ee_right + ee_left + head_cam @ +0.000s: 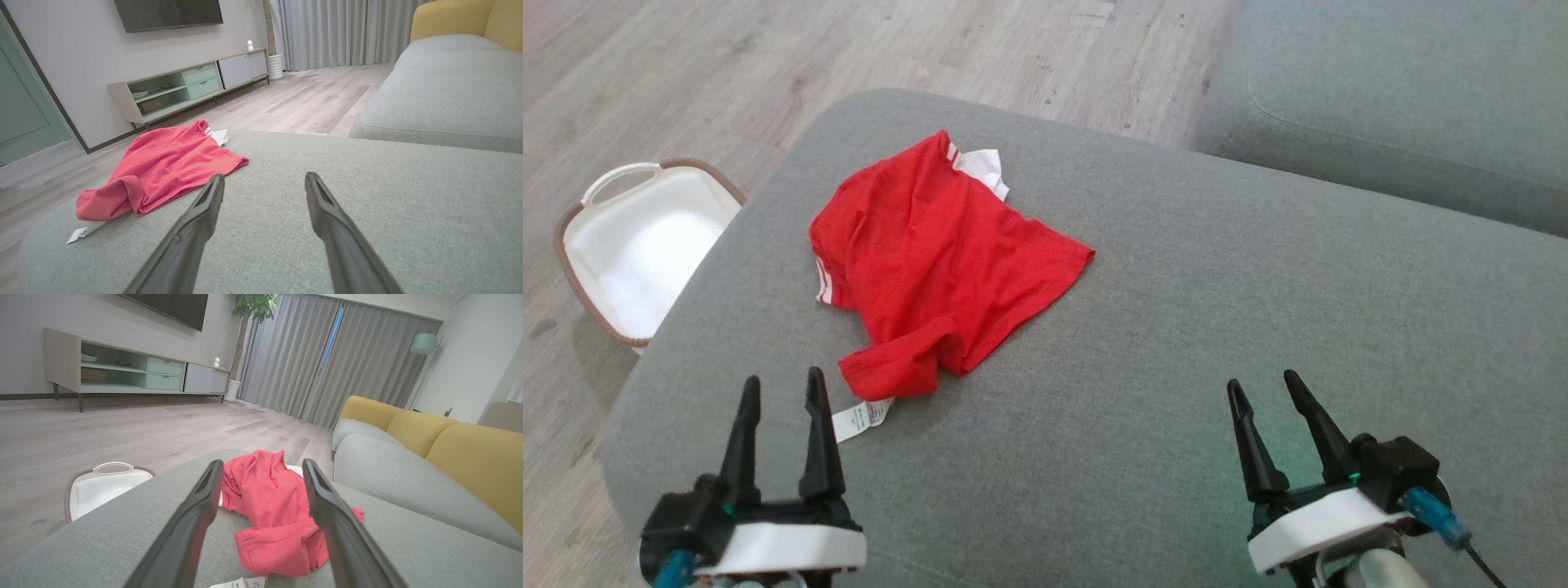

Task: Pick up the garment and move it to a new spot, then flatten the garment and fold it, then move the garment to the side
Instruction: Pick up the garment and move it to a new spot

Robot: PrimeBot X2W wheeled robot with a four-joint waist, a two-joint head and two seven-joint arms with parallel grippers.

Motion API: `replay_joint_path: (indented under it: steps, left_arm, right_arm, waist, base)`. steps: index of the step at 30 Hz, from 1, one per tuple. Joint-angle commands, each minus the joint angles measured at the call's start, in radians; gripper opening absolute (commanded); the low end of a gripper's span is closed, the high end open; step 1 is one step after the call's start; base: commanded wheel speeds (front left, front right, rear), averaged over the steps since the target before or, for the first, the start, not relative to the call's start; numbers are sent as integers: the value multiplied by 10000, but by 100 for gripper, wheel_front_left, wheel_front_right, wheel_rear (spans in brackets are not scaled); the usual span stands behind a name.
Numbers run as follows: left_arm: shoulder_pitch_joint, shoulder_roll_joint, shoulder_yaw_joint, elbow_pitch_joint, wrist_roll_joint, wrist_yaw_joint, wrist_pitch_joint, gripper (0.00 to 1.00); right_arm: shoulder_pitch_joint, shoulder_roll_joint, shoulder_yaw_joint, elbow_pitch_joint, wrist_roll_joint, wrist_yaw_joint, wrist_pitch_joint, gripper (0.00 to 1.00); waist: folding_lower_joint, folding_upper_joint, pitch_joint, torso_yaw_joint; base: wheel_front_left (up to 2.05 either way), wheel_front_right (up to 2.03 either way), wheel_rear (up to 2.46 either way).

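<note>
In the head view we see the red garment (pixel 939 261) lying crumpled on the left part of a broad grey cushion (pixel 1176 343), with a white label (pixel 862 419) trailing from its near edge. Our left claw (pixel 783 377) hovers just beside that label, its jaws spread wide and empty. Our right claw (pixel 1262 380) sits well apart to the right over bare fabric, equally wide and empty. A white basket (pixel 637 245) stands on the wooden floor (pixel 686 65) beside the cushion's left edge.

In the left wrist view the garment shows framed between the two dark fingers (pixel 200 506), which grip none of it (a bit of white trim peeks out at its far side). The basket lies off to the left.

In the right wrist view the garment lies ahead and to the left of the spread fingers, well clear of them, and a second grey cushion (pixel 441 94) rises on the right
</note>
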Motion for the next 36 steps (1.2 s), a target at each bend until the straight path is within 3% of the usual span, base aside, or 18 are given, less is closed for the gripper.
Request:
replay_joint_path:
  steps: [1,10,17,23,30,36]
  left_arm:
    - [-349,28,255,-235,152,-32,-51,100]
    - [-1329,87,-208,1764,1005,-235,-51,100]
    - [-2050,78,196,2057,1045,-258,-51,100]
    - [-2570,190,-450,3209,1249,-368,-9,100]
    - [-4210,708,-1391,5559,1656,-407,1181,100]
    - [-5400,906,-2021,7291,1345,-418,2094,100]
  right_arm:
    - [-234,-37,193,-270,46,37,-110,100]
    - [-374,-37,42,-316,-152,37,-111,100]
    - [-490,-37,-104,-437,-294,37,-111,100]
    - [-695,-37,-166,-533,-483,37,-111,100]
    - [-1100,-37,-256,-686,-770,37,-111,100]
    - [-1323,-37,-331,-804,-920,37,-111,100]
  waist:
    - [0,0,55,-57]
    - [0,0,462,-518]
    - [0,0,829,-830]
    - [0,0,1211,-1016]
    - [0,0,1891,-1271]
    - [0,0,2327,-1468]
  base:
    - [0,0,0]
    - [0,0,0]
    - [0,0,0]
    - [0,0,0]
    - [0,0,0]
    - [0,0,0]
